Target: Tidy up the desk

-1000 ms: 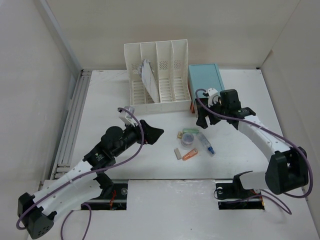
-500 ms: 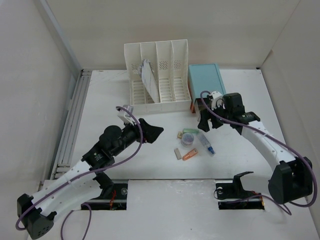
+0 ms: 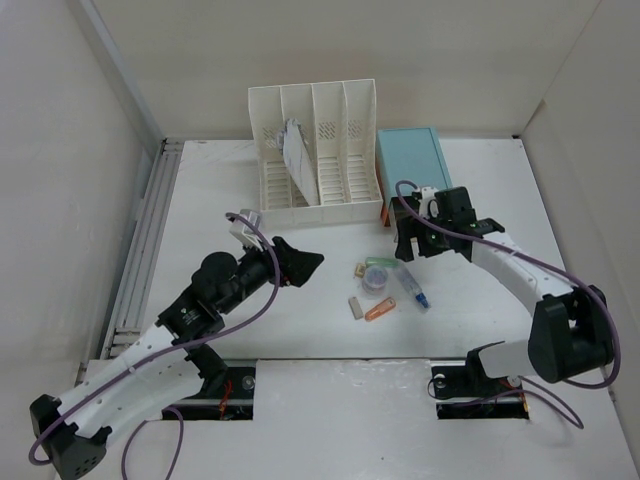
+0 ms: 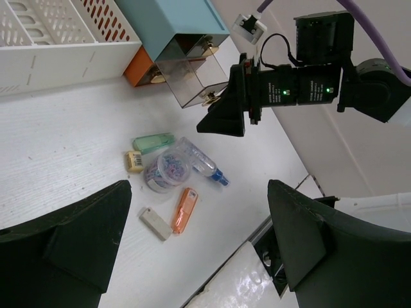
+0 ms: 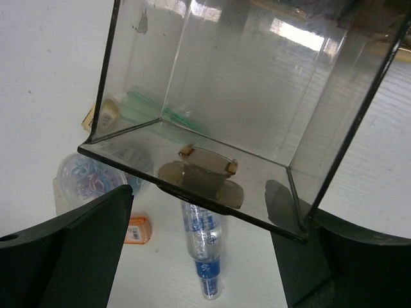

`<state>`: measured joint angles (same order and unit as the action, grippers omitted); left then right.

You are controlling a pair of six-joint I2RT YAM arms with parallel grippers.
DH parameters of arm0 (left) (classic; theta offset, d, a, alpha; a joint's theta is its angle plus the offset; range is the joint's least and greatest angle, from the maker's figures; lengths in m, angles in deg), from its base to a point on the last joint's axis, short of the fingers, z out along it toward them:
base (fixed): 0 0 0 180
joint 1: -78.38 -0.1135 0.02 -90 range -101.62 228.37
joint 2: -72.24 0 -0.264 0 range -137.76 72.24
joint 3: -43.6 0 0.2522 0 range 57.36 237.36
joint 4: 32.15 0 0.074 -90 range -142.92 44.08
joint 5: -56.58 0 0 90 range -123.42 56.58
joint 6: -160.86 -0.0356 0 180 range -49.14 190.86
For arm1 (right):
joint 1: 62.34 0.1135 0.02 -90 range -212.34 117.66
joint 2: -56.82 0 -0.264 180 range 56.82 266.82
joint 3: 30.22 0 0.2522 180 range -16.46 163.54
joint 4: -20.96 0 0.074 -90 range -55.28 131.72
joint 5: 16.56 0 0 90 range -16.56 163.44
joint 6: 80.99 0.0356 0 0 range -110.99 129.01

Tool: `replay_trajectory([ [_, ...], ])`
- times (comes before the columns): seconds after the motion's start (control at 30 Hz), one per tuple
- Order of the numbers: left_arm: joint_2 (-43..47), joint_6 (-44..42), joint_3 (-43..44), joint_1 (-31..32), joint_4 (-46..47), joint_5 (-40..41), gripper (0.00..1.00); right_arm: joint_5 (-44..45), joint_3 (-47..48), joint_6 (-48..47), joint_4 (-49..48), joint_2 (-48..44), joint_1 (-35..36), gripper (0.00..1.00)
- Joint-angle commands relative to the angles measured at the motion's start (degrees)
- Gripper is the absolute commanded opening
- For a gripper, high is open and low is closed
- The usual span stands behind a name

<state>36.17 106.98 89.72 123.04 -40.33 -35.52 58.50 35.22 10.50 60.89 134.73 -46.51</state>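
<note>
Robot lab cell staged as an office, plain white walls [image 3: 60, 180] boxing in a white desk [image 3: 210, 200], file rack [image 3: 315, 150] at the back, blue drawer box [image 3: 410, 155] just right of the rack, small stationery [image 3: 376, 278] before the rack, cabled left arm [image 3: 130, 365] and right arm [image 3: 515, 270] on its near side

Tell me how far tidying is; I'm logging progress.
Done: papers stand in the file rack; the clear drawer is pulled out. In hand: nothing, left gripper and right gripper open. Remaining: clip tub, blue-capped bottle and orange case lie loose on the desk.

Rack [image 3: 338, 192] and drawer box [image 3: 410, 160] on desk [image 3: 215, 195]
</note>
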Motion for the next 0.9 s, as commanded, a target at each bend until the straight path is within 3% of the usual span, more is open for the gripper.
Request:
replay_trajectory([
  [0.0,0.9,-1.1,3.1,0.3,1.0,0.4,0.84,2.0,2.2,1.2,-1.7,-2.0,0.4,0.88],
  [0.43,0.3,-1.1,3.1,0.3,2.1,0.4,0.84,-2.2,1.5,-2.0,4.1,-11.5,0.4,0.88],
  [0.63,-1.0,-1.6,3.1,0.3,2.1,-0.2,0.84,-6.5,2.7,-5.0,4.1,-17.2,0.4,0.81],
  [0.67,-1.5,-1.6,3.1,0.3,2.8,-0.2,0.84,-8.3,3.3,-7.1,4.1,-17.8,0.4,0.77],
  [0.73,-4.0,-2.1,2.5,0.3,4.3,-1.4,0.84,-10.6,6.2,-15.9,3.4,-18.3,1.7,0.53],
  [0.8,-6.3,-2.1,1.3,0.3,5.3,-2.9,0.80,-14.3,8.0,-23.0,3.4,-19.6,2.3,0.20],
  [0.83,-9.1,-2.1,1.3,0.3,5.3,-2.9,0.70,-14.3,9.2,-26.8,2.3,-19.6,2.9,0.04],
  [0.87,-10.5,-2.7,1.3,0.9,5.3,-3.6,0.61,-14.3,9.2,-27.9,1.2,-20.2,2.9,0.01],
])
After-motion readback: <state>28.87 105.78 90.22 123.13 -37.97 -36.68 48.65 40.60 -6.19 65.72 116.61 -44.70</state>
